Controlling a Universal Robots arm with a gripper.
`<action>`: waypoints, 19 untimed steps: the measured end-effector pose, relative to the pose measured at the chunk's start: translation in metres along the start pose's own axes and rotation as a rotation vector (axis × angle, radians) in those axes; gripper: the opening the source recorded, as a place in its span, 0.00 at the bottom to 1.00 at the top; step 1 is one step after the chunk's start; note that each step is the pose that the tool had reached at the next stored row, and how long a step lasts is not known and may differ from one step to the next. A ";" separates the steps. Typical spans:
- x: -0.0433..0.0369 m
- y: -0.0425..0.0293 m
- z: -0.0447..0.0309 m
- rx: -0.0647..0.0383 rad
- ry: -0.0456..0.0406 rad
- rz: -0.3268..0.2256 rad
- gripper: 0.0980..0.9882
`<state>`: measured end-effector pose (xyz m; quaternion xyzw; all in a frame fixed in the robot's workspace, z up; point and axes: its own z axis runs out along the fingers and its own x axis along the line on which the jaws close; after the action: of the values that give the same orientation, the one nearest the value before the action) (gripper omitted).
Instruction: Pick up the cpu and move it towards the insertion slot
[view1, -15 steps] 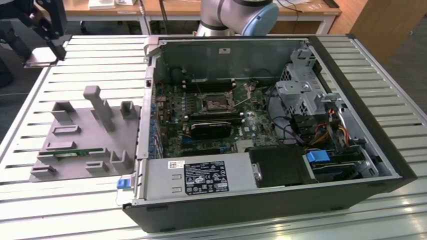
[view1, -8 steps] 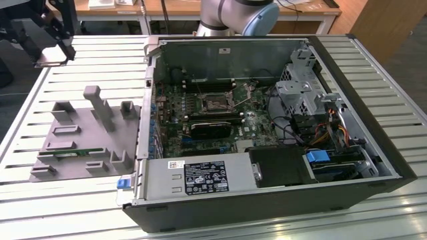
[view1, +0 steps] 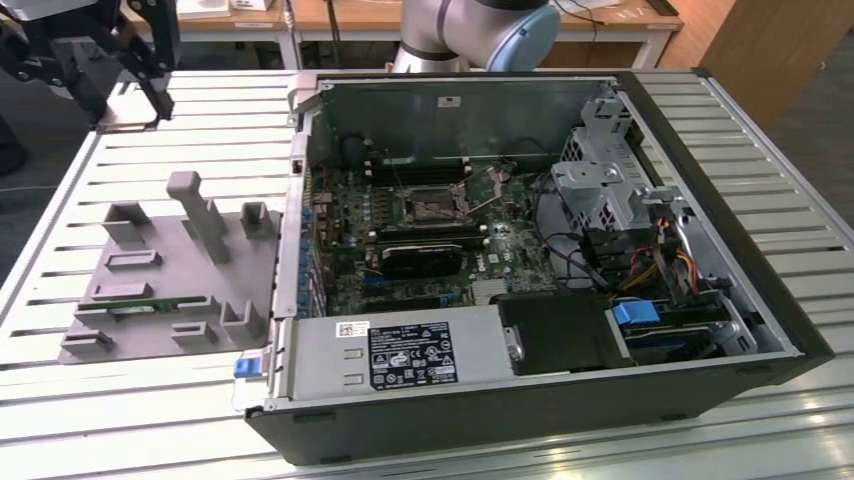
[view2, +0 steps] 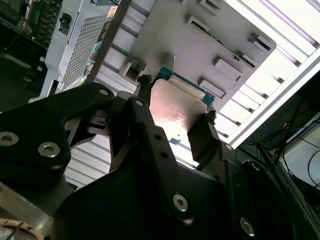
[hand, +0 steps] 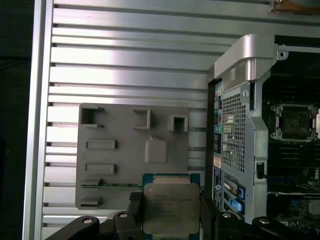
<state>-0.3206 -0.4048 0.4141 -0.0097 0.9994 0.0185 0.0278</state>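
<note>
Between the fingers (hand: 134, 200) sits the silvery, green-edged square cpu (hand: 171, 209).

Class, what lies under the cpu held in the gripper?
In the first wrist view the grey tray on the slatted table lies below the cpu, which hides the part of the tray directly beneath it.

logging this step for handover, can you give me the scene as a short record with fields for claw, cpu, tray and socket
claw: shut on the cpu, gripping two opposite edges
cpu: metal top facing the first wrist view, held clear of the grey tray
grey tray: on the slatted table, its square pad bare
insertion slot: inside the open computer case, dark centre showing, cpu not at it yet
</note>
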 end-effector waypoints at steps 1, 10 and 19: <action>-0.0026 -0.0001 0.0001 0.000 0.0000 0.000 0.50; -0.0290 -0.0006 0.0015 0.000 0.0001 0.000 0.50; -0.0560 -0.0012 0.0031 0.000 0.0000 0.000 0.50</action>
<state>-0.2645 -0.4049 0.4141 -0.0097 0.9994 0.0185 0.0278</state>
